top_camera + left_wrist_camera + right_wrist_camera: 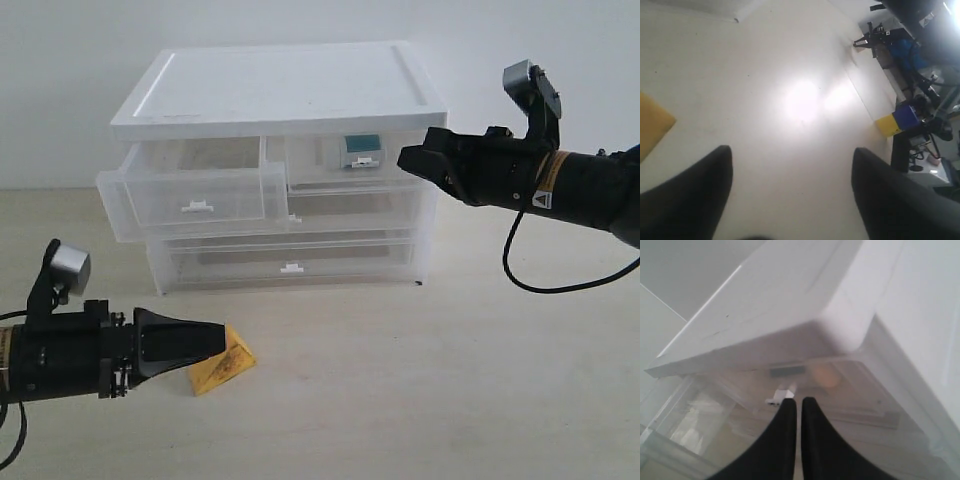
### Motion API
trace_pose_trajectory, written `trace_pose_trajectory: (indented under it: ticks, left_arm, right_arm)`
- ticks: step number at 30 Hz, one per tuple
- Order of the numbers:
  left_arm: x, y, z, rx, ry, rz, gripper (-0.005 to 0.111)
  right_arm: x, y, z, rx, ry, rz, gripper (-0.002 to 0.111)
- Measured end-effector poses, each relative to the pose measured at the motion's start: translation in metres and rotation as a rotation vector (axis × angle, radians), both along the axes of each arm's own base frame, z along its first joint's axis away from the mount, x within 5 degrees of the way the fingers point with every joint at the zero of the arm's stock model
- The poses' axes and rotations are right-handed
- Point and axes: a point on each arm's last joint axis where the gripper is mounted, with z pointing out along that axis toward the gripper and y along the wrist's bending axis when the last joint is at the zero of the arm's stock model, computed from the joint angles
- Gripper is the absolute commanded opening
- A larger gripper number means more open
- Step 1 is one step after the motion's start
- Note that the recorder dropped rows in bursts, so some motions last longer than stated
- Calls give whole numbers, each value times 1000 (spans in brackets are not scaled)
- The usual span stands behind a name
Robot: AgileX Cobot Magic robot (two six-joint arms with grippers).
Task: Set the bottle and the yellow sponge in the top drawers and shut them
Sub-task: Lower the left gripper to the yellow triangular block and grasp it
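The yellow sponge [228, 368] [652, 125] lies on the table in front of the cabinet. My left gripper [220, 340] [792, 150] hovers just beside and above it, open, with only bare table between its fingers. The left top drawer [200, 195] is pulled out and looks empty. The right top drawer [355, 165] [840, 390] is pushed in. The bottle [360, 146] [787, 372] shows through its clear front by its teal label. My right gripper [405, 160] [799, 399] is shut and empty, its tips just off that drawer's white tab handle [782, 393].
The white cabinet [280, 85] stands at the back of the pale wooden table [420, 400]. Two full-width drawers sit under the top pair; the upper one [293, 215] juts slightly forward on the left. Office clutter [905, 115] lies beyond the table edge.
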Motion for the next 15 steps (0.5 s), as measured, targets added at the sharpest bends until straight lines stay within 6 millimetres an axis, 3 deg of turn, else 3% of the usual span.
trace_pose_trajectory:
  ticks: [7,15]
  left_arm:
    - [18,5,-6,177,-56,6,63]
    - [33,10,-7,389,-324,-73,63]
  right_arm:
    - [0,0,0,0,0,0,0]
    - [0,0,0,-1,-1,0,0]
